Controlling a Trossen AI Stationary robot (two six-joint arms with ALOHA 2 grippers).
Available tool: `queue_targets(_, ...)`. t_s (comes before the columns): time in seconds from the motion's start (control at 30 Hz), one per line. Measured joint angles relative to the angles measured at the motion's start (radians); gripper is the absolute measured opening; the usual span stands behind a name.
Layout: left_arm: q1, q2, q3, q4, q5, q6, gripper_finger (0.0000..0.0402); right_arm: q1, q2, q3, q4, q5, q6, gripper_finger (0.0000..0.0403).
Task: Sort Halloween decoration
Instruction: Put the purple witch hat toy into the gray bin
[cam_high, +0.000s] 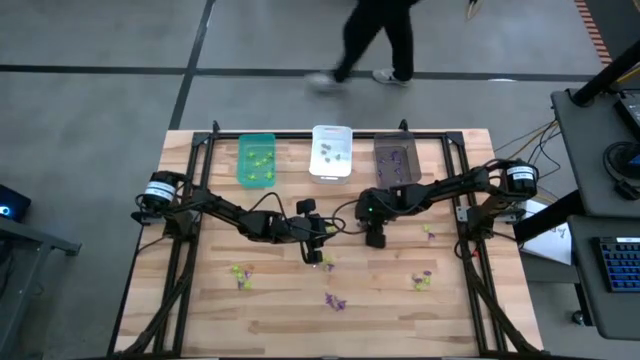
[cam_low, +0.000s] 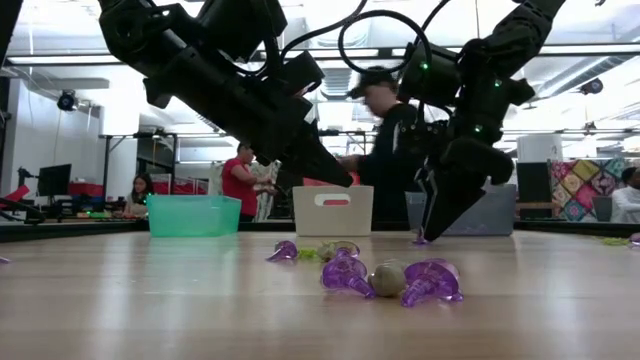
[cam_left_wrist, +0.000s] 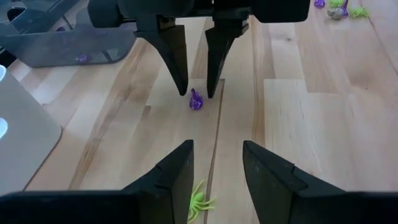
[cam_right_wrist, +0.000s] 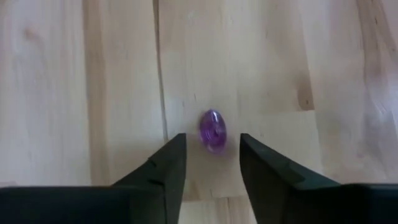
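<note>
Hovering at centre of high view, right tool (cam_right_wrist: 211, 163) spread, released, over purple trinket (cam_right_wrist: 212, 131) lying on surface (cam_right_wrist: 74, 93) just ahead of fingertips. Left tool (cam_left_wrist: 216, 168) spread, empty, lower centre.

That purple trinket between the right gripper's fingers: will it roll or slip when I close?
The purple trinket looks rounded and glossy, so it may squirt sideways. It seems tiny, likely light. The right gripper stands open astride it, fairly centred, which should help.

wooden table (cam_high: 200, 310), trinkets (cam_high: 333, 300) (scattered), three bins (cam_high: 331, 154)
</note>
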Motion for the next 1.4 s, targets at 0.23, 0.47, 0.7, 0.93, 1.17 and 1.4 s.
queue_targets(0.23,0.0,0.0,0.0,0.004,0.0,0.0,0.0121,0.0,0.007,0.005,0.031,-0.018,0.02,0.0158)
queue_targets(0.47,0.0,0.0,0.0,0.008,0.0,-0.001,0.0121,0.0,0.019,0.006,0.064,-0.017,0.023,0.01)
queue_targets(0.7,0.0,0.0,0.0,0.008,0.0,-0.005,0.0121,0.0,0.019,0.006,0.062,-0.018,0.018,0.0017)
queue_targets(0.93,0.0,0.0,0.0,0.008,0.0,-0.008,0.0121,0.0,0.017,0.006,0.062,-0.017,0.018,0.001)
queue_targets(1.17,-0.001,-0.042,0.0,-0.032,0.0,-0.008,0.0121,0.0,-0.023,0.08,-0.018,-0.003,0.017,0.0009)
queue_targets(1.4,-0.001,-0.177,-0.001,-0.163,0.0,0.008,0.0121,-0.053,-0.053,0.317,-0.341,0.215,-0.07,0.0009)
